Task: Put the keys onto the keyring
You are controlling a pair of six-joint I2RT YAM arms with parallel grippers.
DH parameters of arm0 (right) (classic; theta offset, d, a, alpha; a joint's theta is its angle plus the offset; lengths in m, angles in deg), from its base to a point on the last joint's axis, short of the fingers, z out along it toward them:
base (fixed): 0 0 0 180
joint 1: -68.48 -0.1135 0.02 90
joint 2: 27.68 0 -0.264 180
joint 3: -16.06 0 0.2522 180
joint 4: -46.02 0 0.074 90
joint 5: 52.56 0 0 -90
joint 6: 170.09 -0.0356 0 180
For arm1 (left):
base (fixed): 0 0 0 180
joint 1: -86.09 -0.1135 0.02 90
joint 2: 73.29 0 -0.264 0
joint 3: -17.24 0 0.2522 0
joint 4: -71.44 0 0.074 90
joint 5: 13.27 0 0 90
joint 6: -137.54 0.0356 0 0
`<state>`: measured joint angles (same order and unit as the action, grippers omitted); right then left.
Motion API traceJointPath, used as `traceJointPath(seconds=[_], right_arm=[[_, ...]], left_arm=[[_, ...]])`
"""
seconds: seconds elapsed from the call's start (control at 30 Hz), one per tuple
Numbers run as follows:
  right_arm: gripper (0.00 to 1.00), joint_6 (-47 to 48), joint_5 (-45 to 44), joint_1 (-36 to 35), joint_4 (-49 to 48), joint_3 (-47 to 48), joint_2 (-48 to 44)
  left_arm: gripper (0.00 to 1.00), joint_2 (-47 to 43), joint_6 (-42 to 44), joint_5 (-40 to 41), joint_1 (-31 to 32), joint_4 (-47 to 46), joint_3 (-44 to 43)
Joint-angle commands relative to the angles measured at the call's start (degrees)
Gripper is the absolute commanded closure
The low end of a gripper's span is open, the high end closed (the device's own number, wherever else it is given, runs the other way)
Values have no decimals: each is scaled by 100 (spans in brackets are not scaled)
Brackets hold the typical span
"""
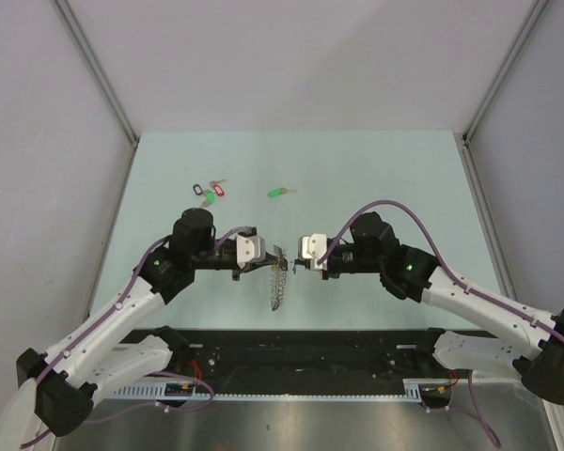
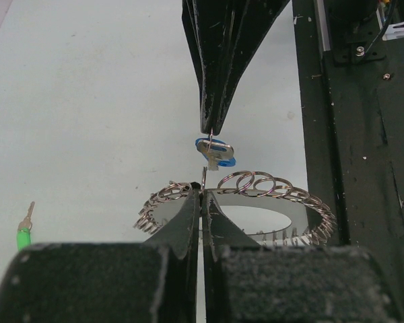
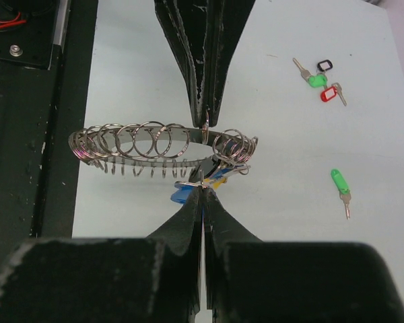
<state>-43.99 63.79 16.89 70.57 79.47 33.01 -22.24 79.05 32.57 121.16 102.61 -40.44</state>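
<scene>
Pale green table [image 1: 385, 178], grey walls [image 1: 291, 66]: two arms meet at the keyring [image 3: 141, 142], lifted off the table mid-scene.
The left gripper [image 2: 202, 196] pinches the coil. The right gripper [image 3: 200, 192], pressed together, holds the blue-tagged key [image 2: 215, 152] by its small loop just short of the ring. The green-tagged key [image 3: 339, 181] lies farther back. The thin loop could slip or twist free, dropping the key.

A robotics lab bench is indicated: a pale table [image 1: 376, 160] is enclosed by plain grey panels [image 1: 38, 141] and aluminium posts [image 1: 96, 70].
</scene>
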Motion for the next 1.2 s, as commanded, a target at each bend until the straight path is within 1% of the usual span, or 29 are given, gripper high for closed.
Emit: traceJointPath(seconds=[0.0,0.23,1.17], right_arm=[[100,20,2,-88,-279,273,-75],[100,-24,-112,-132,-393,273,22],[100,-6,-60,-237,-463,282,137]], left_arm=[[100,2,268,-330,88,-71,-143],[100,2,260,-339,141,-80,-143],[100,-60,242,-277,176,-97,-117]])
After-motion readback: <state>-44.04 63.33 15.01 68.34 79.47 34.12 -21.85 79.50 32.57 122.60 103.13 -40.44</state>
